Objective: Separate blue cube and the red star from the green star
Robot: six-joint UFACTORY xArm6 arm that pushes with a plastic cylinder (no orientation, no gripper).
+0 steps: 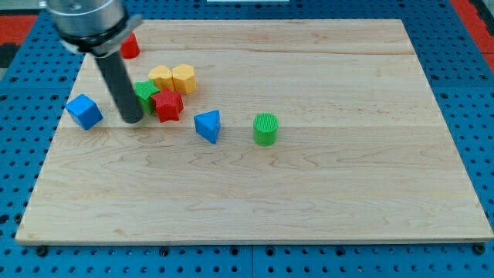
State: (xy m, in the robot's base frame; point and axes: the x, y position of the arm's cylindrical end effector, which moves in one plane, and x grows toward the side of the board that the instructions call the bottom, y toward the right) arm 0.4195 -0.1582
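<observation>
My tip rests on the wooden board at the view's left. The green star is just right of the rod, partly hidden by it. The red star touches the green star on its right. The blue cube lies apart, to the left of my tip, near the board's left edge. My tip stands between the blue cube and the green star, close to the green star.
Two yellow blocks sit side by side just above the stars. A red block is half hidden behind the arm at the top left. A blue triangular block and a green cylinder lie right of the stars.
</observation>
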